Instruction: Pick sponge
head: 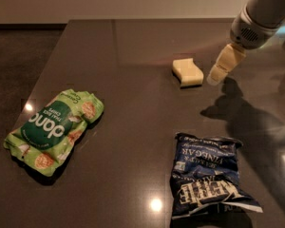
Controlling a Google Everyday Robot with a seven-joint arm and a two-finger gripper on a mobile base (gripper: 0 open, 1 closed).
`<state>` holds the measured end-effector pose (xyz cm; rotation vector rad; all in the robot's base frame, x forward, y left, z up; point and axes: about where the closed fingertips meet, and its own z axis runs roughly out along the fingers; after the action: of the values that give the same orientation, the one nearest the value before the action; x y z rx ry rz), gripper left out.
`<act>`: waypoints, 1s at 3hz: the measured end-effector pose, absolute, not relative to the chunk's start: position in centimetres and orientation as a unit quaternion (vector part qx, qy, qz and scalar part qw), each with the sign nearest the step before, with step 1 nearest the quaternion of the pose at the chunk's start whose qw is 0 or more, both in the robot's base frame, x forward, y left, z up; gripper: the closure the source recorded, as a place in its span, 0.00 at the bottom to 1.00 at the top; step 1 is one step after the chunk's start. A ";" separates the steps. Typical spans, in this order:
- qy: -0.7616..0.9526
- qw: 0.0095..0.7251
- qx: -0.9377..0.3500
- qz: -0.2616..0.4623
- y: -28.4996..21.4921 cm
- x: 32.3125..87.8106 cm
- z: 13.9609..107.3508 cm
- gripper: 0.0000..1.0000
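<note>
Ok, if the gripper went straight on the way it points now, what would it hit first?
Probably the bare tabletop just right of the sponge. The gripper points down and to the left, close beside the sponge's right edge, so it might clip that edge instead; depth is unclear.

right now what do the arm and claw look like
The arm is a thick, rounded light-grey tube with a small dark vent grille near its wrist. The claw is cream, blocky and tapering toward its tip, at upper right, just right of the sponge. No cables or markings show.
</note>
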<state>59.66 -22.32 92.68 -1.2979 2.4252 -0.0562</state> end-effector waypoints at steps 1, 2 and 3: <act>0.874 0.203 -0.441 -0.004 -21.7 62.2 90.4 0.00; 0.879 0.208 -0.428 0.018 -20.4 64.4 87.5 0.00; 0.879 0.209 -0.428 0.035 -18.8 65.4 85.9 0.00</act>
<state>65.37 -18.80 85.91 -1.1910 2.4448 0.0975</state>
